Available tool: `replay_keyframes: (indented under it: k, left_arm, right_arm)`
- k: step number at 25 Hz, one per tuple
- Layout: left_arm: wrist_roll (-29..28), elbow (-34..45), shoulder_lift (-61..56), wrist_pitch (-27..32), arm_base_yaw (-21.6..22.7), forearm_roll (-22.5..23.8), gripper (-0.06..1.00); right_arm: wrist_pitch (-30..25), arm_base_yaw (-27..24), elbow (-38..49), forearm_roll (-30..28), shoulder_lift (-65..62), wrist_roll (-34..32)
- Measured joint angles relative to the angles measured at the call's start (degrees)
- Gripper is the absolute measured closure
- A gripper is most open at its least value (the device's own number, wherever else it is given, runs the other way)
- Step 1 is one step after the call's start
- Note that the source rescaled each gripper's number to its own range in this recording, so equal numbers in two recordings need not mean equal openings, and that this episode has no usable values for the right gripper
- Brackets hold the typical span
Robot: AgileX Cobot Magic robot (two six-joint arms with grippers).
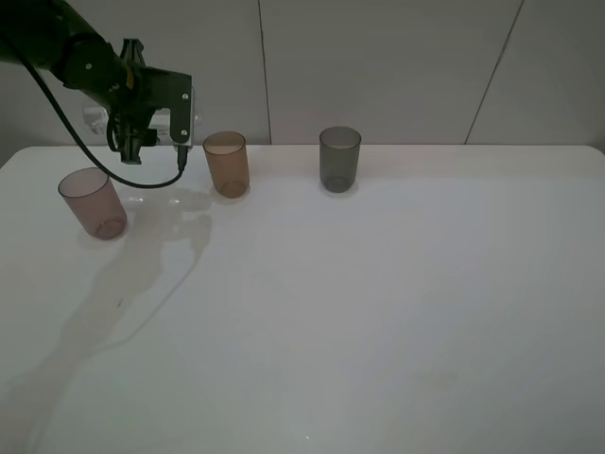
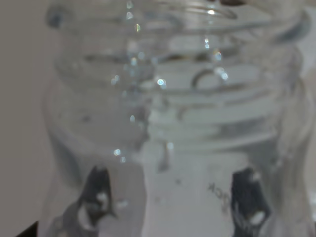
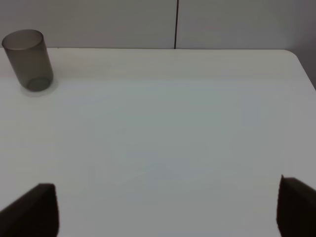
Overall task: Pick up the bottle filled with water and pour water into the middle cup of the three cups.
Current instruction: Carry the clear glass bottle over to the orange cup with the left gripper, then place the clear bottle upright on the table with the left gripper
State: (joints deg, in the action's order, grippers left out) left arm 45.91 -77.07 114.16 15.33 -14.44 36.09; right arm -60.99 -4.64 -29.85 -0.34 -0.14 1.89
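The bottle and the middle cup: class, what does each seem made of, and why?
The bottle: probably clear glossy plastic; moulded neck threads and bright glints show. The middle cup: likely translucent amber plastic; the table shows through its wall.

Dim, soft shadows on table [image 1: 378,312]; bottle [image 2: 163,123] blurred, glinting

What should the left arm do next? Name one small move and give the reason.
Probably shift the left gripper sideways toward the middle cup before tilting. It holds the bottle raised in the air, beside that amber cup and not yet over its rim, so pouring now would likely wet the table.
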Motion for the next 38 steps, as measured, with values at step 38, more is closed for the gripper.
replay_keyframes:
  k: [38]
  left_arm:
    - [6.1,-4.7,4.9,-4.2,0.0,4.6,0.92]
  right_arm:
    - [0.0,0.0,0.0,0.0,0.0,0.0]
